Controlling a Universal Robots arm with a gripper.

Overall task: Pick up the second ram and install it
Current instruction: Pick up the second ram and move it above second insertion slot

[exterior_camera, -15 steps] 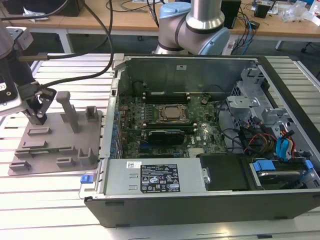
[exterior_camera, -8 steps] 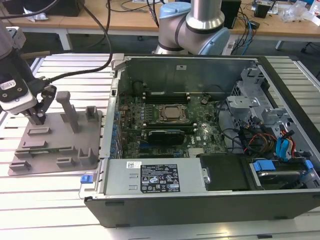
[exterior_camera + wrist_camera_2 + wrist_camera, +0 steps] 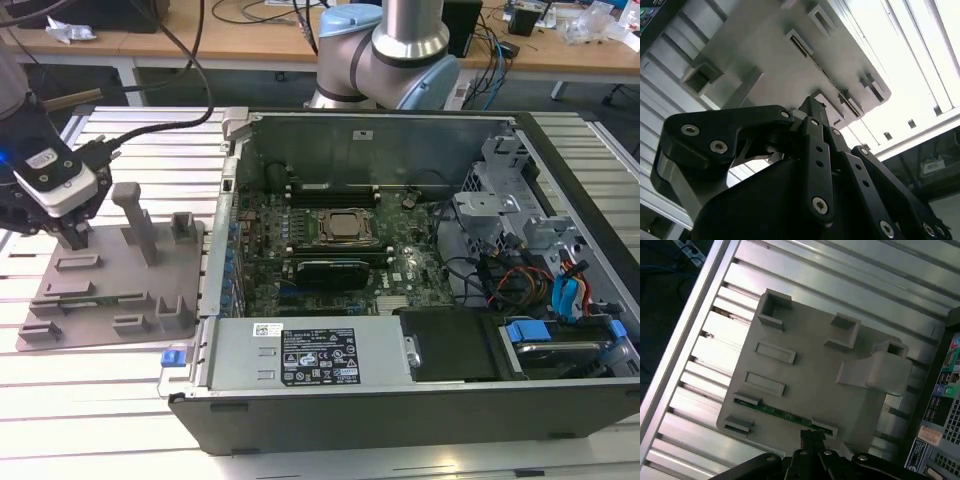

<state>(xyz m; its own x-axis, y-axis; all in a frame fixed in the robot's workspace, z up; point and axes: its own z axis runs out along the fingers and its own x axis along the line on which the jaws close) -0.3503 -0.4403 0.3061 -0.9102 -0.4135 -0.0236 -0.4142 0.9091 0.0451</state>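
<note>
The second ram (image 3: 784,415) is a thin green stick lying along the near side of the grey holder tray (image 3: 805,370), its ends seated in two small holders. My gripper (image 3: 809,436) is over the stick near one of its ends, fingers drawn together with nothing between them. In the exterior view the gripper (image 3: 75,243) is at the far left, over the back part of the tray (image 3: 110,300). The second wrist view looks past the gripper (image 3: 811,104) at the tray (image 3: 765,60). I cannot tell whether the tips touch the stick.
An open computer case (image 3: 420,300) lies to the exterior view's right of the tray, its motherboard (image 3: 340,240) exposed with drive bays and cables on its right side. A tall post (image 3: 135,220) rises from the tray close to the gripper. Both rest on a slatted aluminium table (image 3: 120,400).
</note>
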